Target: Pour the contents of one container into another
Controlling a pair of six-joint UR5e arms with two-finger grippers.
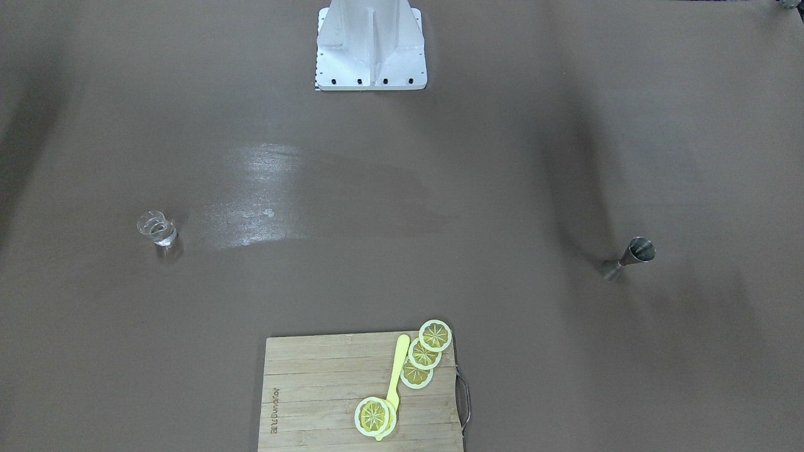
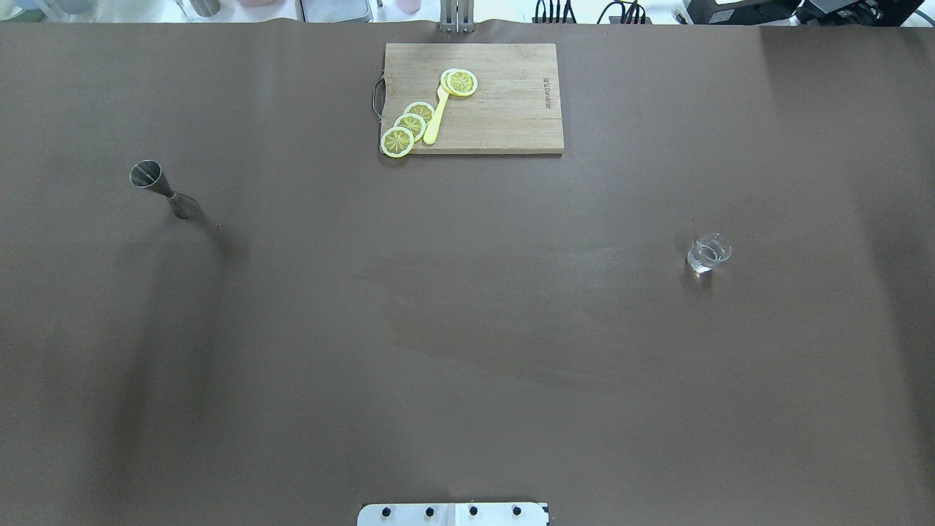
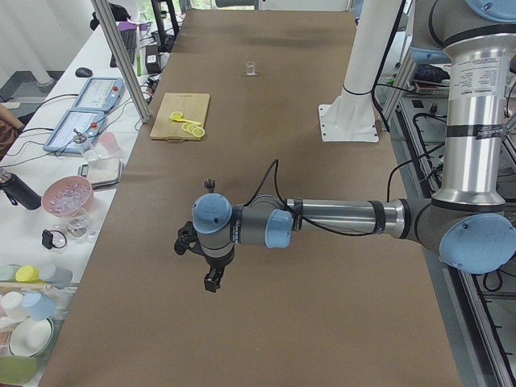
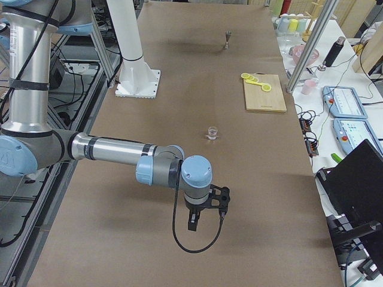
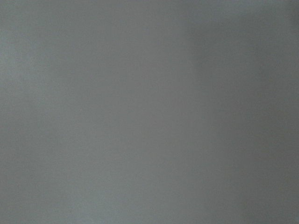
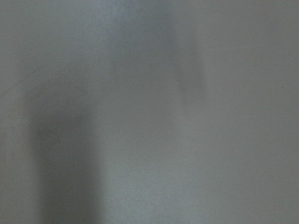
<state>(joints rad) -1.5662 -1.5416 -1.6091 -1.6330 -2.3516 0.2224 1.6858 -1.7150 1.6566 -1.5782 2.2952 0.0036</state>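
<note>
The small clear glass [image 2: 708,254] stands upright on the brown table's right half, also seen as the glass [image 1: 157,229] and the glass [image 4: 212,131]. The grey metal jigger [image 2: 162,188] stands upright far on the left half, seen too as the jigger [image 1: 631,256]. Neither gripper enters the overhead or front views. My left gripper [image 3: 211,282] hangs above the table's left end, near the jigger [image 3: 210,184]. My right gripper [image 4: 192,226] hangs over the right end, well short of the glass. I cannot tell whether either is open. Both wrist views show only bare table cover.
A wooden cutting board [image 2: 504,109] with lemon slices [image 2: 409,126] and a yellow utensil [image 2: 436,117] lies at the far middle edge. The robot's white base [image 1: 370,56] stands at the near middle. Bowls and cups [image 3: 64,193] crowd a side bench beyond the table.
</note>
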